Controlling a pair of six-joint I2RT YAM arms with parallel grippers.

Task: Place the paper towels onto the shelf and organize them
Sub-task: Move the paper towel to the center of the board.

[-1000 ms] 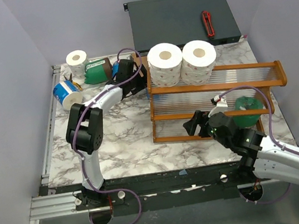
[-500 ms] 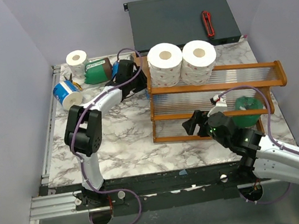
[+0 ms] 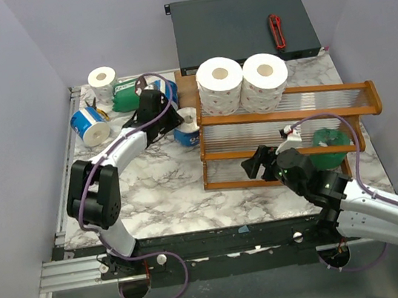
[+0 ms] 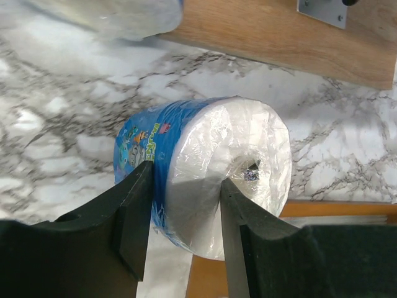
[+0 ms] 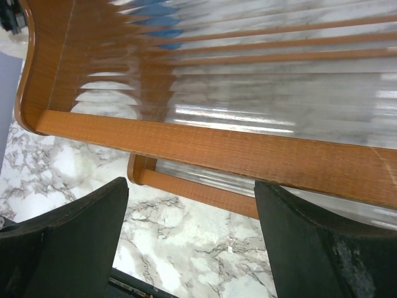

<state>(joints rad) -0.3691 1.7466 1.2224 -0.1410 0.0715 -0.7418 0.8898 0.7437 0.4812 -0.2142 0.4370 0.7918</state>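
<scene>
While my left gripper (image 4: pixel 180 186) is clamped on blue roll (image 4: pixel 205 155) just beside shelf's (image 3: pixel 283 112) left end, right gripper (image 5: pixel 191 186) hangs wide open, empty, nr shelf's front rail.

Light was even and diffuse, shadows soft. Glare streaked the clear ribbed plastic shelf (image 5: pixel 229 115). The left wrist view's top edge was blurred.

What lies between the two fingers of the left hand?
A blue-wrapped paper towel roll, clamped by the left hand; the left wrist view shows it.
</scene>
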